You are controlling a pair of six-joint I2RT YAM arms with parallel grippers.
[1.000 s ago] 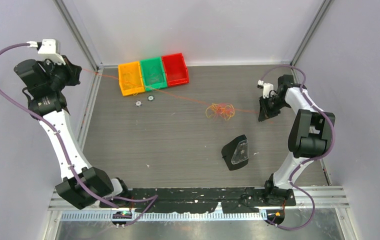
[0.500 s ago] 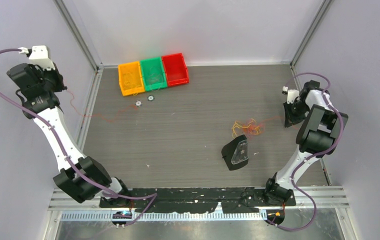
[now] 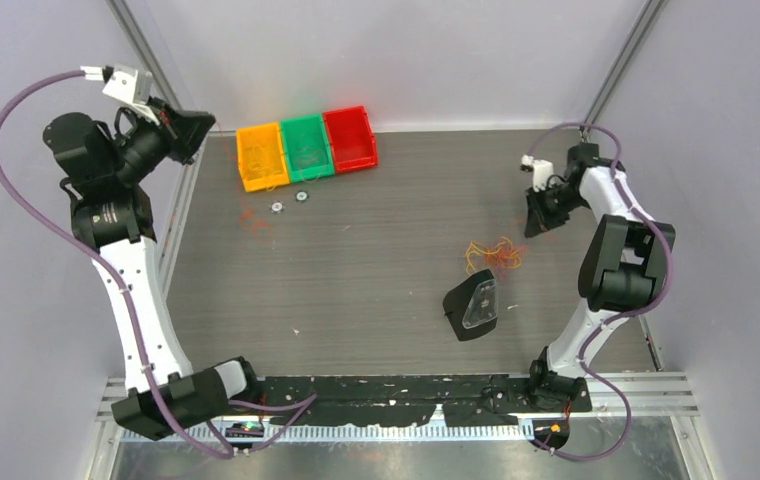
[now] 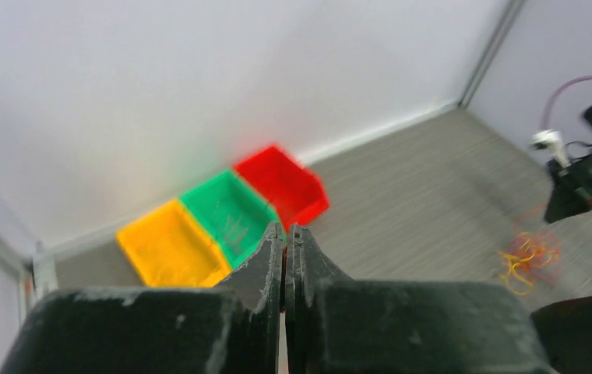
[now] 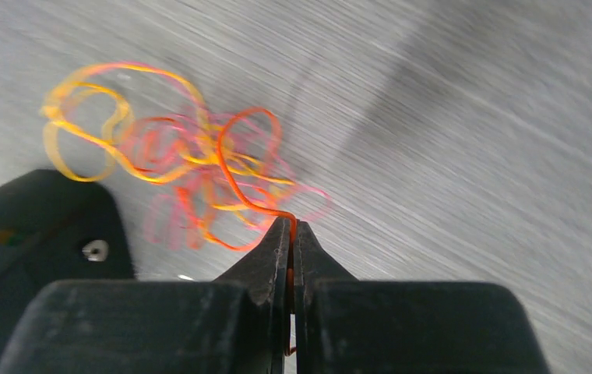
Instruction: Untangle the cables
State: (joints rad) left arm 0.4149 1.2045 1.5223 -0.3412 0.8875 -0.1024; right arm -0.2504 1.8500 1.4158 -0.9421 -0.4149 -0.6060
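Observation:
A tangle of orange, yellow and pink cables (image 3: 493, 255) lies on the floor right of centre; it also shows in the right wrist view (image 5: 176, 164) and the left wrist view (image 4: 526, 257). My right gripper (image 3: 536, 224) (image 5: 293, 222) is shut on an orange-red cable (image 5: 234, 167) that runs out of the tangle. My left gripper (image 3: 193, 125) (image 4: 285, 227) is raised near the back left corner, jaws pressed together with a thin dark red line between them. A small heap of red cable (image 3: 253, 215) lies on the floor below the orange bin (image 3: 261, 155).
Orange, green (image 3: 306, 145) and red (image 3: 349, 138) bins stand in a row at the back. Two small round parts (image 3: 289, 202) lie in front of them. A black object with a clear face (image 3: 473, 305) sits just near the tangle. Metal frame posts stand at the back corners.
The left gripper swung from the far left up and right towards the bins; the slack red cable gathered into a small heap. The right gripper moved left and back; the tangle stayed put.

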